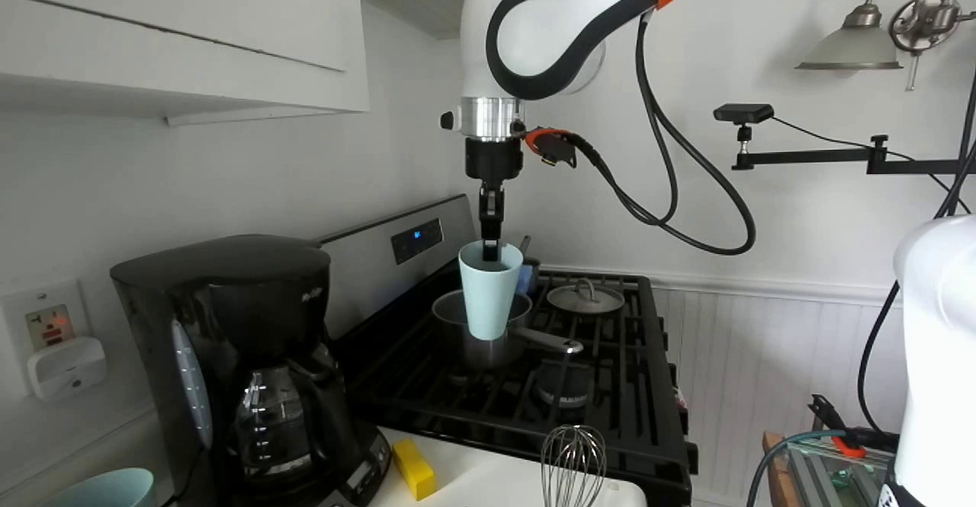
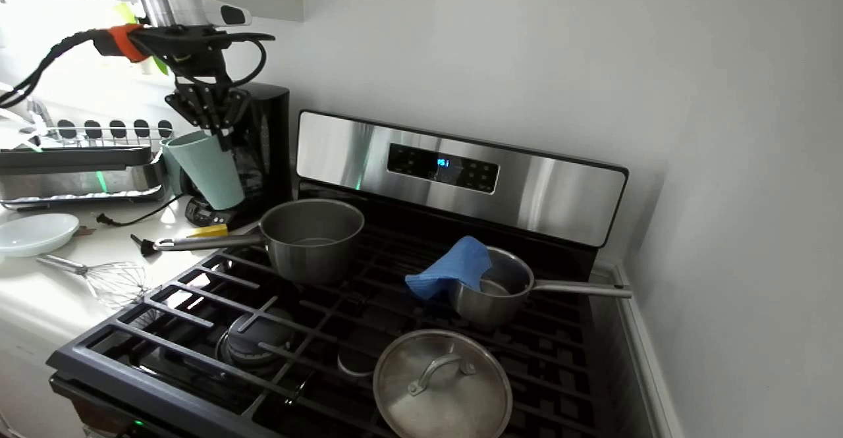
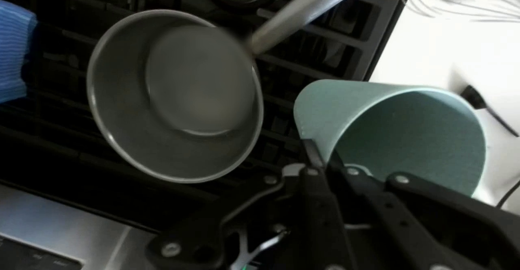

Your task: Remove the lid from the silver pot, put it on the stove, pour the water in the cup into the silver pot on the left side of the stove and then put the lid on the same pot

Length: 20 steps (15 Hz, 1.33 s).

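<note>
A pale mint cup point(image 2: 212, 173) hangs in the air, seen in all views. My gripper point(image 3: 323, 154) is shut on its wall near the rim, one fingertip inside and one outside. The cup leans in an exterior view, its mouth away from the silver pot point(image 2: 309, 263). No water can be made out inside it. That pot stands uncovered on the left of the stove point(image 2: 197, 303), beside the cup in the wrist view. The round metal lid point(image 2: 454, 402) lies handle up on the front grates, apart from the pot, in both exterior views.
A smaller pan point(image 2: 490, 303) with a blue cloth point(image 2: 461, 267) over its rim stands at the back right. The silver pot's handle point(image 2: 211, 242) points toward the stove's front left. A coffee maker point(image 1: 229, 293), yellow block point(image 1: 414, 469), whisk point(image 1: 573, 465) and teal vessel point(image 1: 107, 489) stand near the stove.
</note>
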{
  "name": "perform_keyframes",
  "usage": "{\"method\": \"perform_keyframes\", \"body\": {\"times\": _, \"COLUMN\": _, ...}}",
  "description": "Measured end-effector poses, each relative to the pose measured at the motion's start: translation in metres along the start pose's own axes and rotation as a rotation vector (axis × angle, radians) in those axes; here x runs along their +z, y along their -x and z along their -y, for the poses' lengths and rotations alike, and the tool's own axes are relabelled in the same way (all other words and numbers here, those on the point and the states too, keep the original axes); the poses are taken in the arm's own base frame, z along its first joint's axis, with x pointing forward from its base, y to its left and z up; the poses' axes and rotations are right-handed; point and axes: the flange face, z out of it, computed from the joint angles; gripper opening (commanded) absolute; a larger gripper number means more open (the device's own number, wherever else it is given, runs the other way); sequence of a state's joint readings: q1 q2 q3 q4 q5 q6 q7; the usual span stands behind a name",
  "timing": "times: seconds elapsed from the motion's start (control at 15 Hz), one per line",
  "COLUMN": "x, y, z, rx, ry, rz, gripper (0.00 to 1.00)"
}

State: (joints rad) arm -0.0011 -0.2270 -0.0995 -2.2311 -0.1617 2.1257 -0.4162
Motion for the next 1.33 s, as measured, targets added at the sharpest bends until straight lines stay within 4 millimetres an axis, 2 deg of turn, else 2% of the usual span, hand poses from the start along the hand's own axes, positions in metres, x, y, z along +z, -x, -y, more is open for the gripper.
{"method": "perform_keyframes", "body": {"times": 0.33, "x": 0.01, "y": -0.003, "z": 0.031, "rx": -0.109, "ry": -0.091, "rz": 0.047, "gripper": 0.01}}
{"method": "perform_keyframes", "body": {"times": 0.67, "x": 0.038, "y": -0.001, "z": 0.058, "rx": -0.198, "ry": -0.144, "rz": 0.095, "gripper": 0.01}}
{"method": "perform_keyframes", "body": {"times": 0.93, "x": 0.064, "y": 0.002, "z": 0.067, "rx": -0.237, "ry": -0.159, "rz": 0.117, "gripper": 0.01}}
{"method": "perform_keyframes", "body": {"times": 1.33, "x": 0.095, "y": -0.012, "z": 0.078, "rx": -0.272, "ry": -0.157, "rz": 0.085, "gripper": 0.01}}
